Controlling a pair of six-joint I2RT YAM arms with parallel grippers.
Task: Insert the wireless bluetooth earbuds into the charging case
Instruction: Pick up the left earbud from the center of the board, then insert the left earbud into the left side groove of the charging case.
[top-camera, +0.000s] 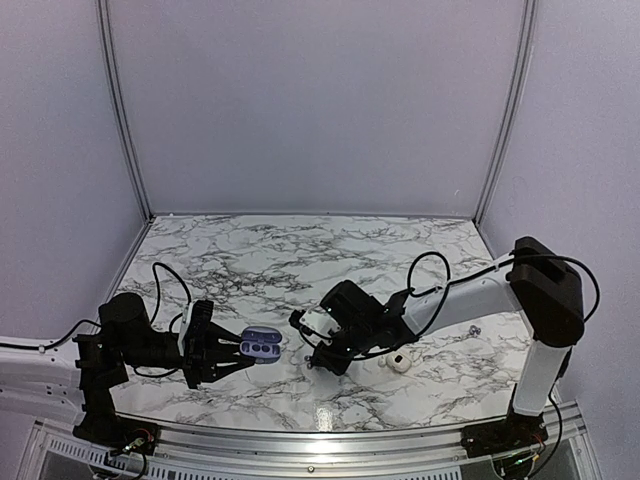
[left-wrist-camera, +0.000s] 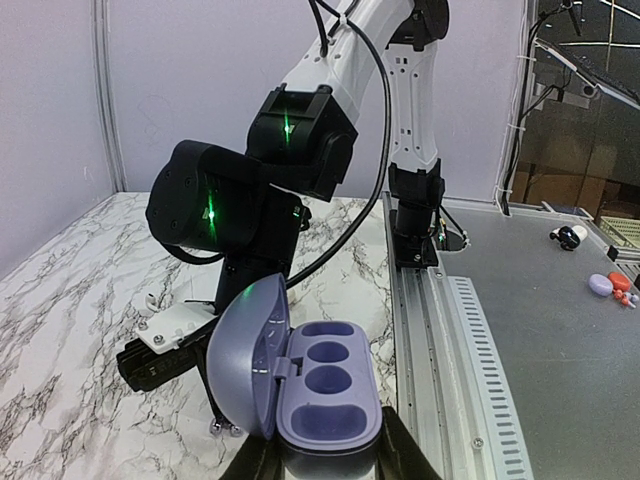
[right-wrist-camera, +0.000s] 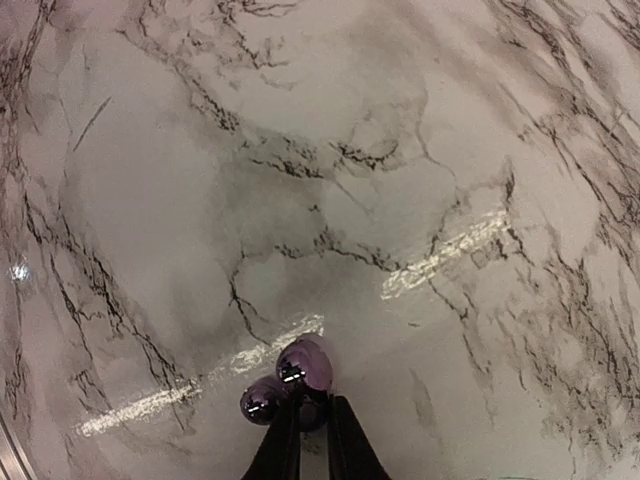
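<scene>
Pick-up step: an earbud (right-wrist-camera: 300, 378) is gripped, case wells (left-wrist-camera: 327, 352) empty.
Worktop (top-camera: 300, 250): left tool (top-camera: 243, 351) pinches the open charging case (top-camera: 263, 345) at 9 o'clock. Right tool (right-wrist-camera: 308, 415), at the case's 3 o'clock, is pressed onto the earbud. Next: carry it and align it over a well.

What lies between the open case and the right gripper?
Only a bare strip of table, as the top view shows. The case sits in the left gripper; the right gripper pinches an earbud.
</scene>
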